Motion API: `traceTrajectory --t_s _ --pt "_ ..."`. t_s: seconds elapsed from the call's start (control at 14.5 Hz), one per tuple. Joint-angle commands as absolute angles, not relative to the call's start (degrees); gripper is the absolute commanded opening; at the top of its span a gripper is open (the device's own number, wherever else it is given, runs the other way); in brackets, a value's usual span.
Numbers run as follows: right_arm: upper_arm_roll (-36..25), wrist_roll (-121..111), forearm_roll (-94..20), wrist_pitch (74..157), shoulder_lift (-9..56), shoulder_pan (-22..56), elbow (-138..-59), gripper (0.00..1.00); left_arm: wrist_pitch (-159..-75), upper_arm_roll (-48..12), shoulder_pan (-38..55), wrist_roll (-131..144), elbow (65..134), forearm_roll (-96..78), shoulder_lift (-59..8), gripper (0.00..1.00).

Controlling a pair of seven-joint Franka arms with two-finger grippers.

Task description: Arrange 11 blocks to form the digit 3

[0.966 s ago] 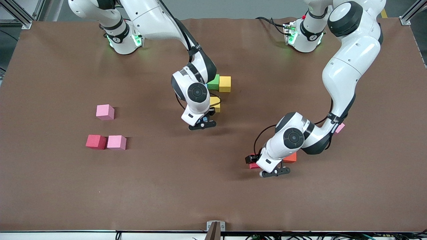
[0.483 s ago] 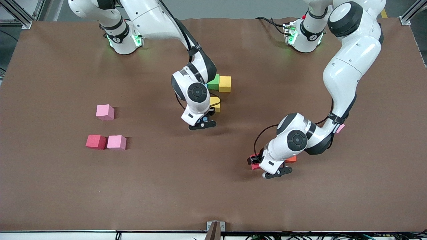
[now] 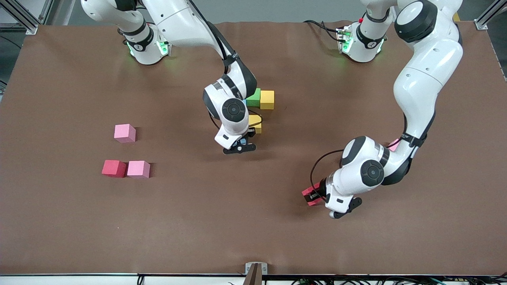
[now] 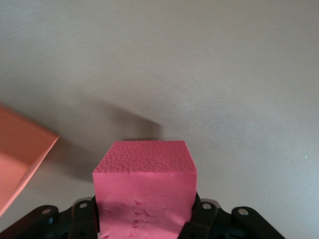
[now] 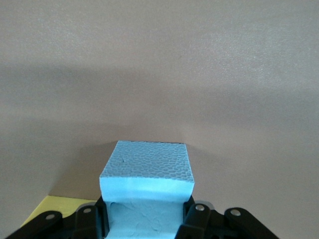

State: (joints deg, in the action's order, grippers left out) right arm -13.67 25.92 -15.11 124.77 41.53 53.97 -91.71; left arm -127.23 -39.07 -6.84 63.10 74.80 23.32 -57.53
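Red cube [image 3: 311, 196] sits clenched in your left end effector [image 3: 317, 196], lower right of frame; the started cluster [image 3: 266, 99] lies up-frame, where your right end effector [image 3: 242, 141] grips a blue cube [image 5: 147, 172].

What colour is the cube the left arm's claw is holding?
Red, almost pinkish: the cube in the left gripper shows best in the left wrist view.

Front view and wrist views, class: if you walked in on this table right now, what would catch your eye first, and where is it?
Both arms carry a cube: the left gripper is shut on a red block toward the left arm's end of the table, beside an orange block. The right gripper is shut on a blue block mid-table, by the yellow and green blocks. Two pink blocks and a red one wait toward the right arm's end.
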Motion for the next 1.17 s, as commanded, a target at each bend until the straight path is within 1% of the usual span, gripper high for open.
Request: traceTrajectory --t_s 0.0,0.07,0.21,0.28,0.41,0.48,0.55,0.69,0.83,0.97,1.1 --pt "-13.4 26.6 -16.8 125.2 40.5 54.4 -94.5 0.83 -124.8 -39.9 -6.2 77.8 78.6 22.7 -53.5 0.22" --pt "-13.7 26.5 -16.8 125.2 40.2 54.3 -93.9 1.00 -124.8 -40.0 -6.0 83.7 79.6 23.2 -52.9 0.22" --pt "-14.0 26.0 -16.8 123.8 39.2 53.3 -90.8 1.00 -124.8 -40.3 -4.8 93.3 82.6 23.5 -50.9 0.22" --pt "-14.0 26.0 -16.7 120.5 39.2 52.6 -88.0 1.00 -125.1 -40.3 -4.4 97.7 84.5 23.5 -49.7 0.21" --pt "-14.1 25.8 -16.5 110.6 39.1 49.8 -81.7 1.00 -125.2 -40.3 -3.8 109.5 88.3 23.5 -46.7 0.18" --pt "-14.1 25.8 -16.4 105.9 38.2 48.2 -79.4 1.00 -125.5 -40.3 -3.9 114.0 90.9 23.5 -44.4 0.18" --pt "-14.1 25.6 -16.1 103.0 36.5 45.9 -78.9 1.00 -127.1 -41.0 -4.0 119.3 94.8 23.5 -42.0 0.18" --pt "-14.1 23.9 -16.1 101.8 33.2 42.3 -80.3 1.00 -132.2 -41.5 -3.8 129.2 102.3 23.5 -37.5 0.19" --pt "-14.1 16.8 -16.0 101.3 30.7 38.7 -82.2 1.00 -134.9 -41.7 -2.9 137.8 107.6 23.6 -34.5 0.21" --pt "-14.2 8.7 -16.0 101.5 28.7 33.6 -85.4 1.00 -135.0 -41.7 0.6 145.3 109.1 25.7 -34.2 0.22" --pt "-14.2 5.1 -15.0 101.8 28.1 30.0 -87.7 1.00 -136.7 -41.7 0.9 155.4 111.1 31.6 -34.5 0.22"
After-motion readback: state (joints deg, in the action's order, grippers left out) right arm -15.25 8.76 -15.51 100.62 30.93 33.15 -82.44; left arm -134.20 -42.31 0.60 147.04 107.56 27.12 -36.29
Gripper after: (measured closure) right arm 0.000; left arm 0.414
